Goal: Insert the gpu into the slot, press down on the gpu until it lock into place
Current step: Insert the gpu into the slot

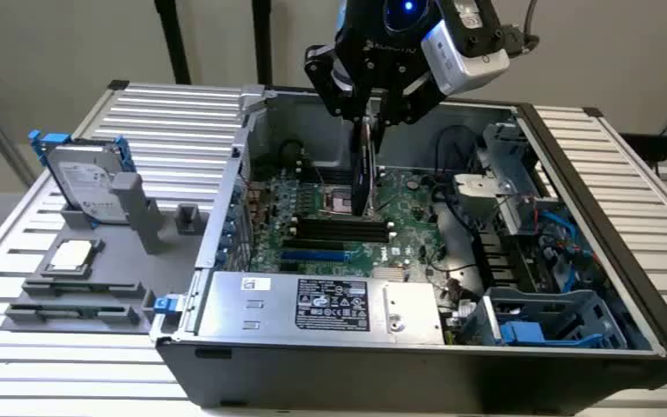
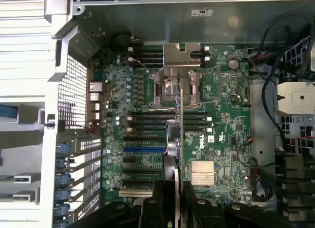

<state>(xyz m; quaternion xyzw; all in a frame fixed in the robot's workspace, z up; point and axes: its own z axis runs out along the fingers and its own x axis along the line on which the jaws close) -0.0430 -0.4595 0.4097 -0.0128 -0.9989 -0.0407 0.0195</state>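
Exterior view, starting at its left: on the slatted tabletop (image 1: pixel 171 122) a silver hard drive (image 1: pixel 82 187) stands upright in a blue-edged carrier against a grey holder. A processor chip (image 1: pixel 70 254) lies flat on a grey tray nearer the camera. Next comes the open computer case (image 1: pixel 426 373), lying on its side with the green motherboard (image 1: pixel 409 204) facing up. The slot (image 1: pixel 313 256), bright blue and bare, sits at the near left part of the board, just in front of the black memory slots (image 1: pixel 333 230). Above the board the tool (image 1: pixel 371 117) clamps the top edge of the gpu (image 1: pixel 366 174). The card hangs upright and edge-on, its lower edge over the memory slots and clear of the slot. A silver power supply (image 1: pixel 322 304) fills the near side of the case. At the view's right are cables and a blue drive cage (image 1: pixel 542 317). In the wrist view the fingers (image 2: pixel 165 203) pinch the gpu (image 2: pixel 180 119), a thin edge crossing the memory slots, with the slot (image 2: pixel 143 149) off to one side of it.
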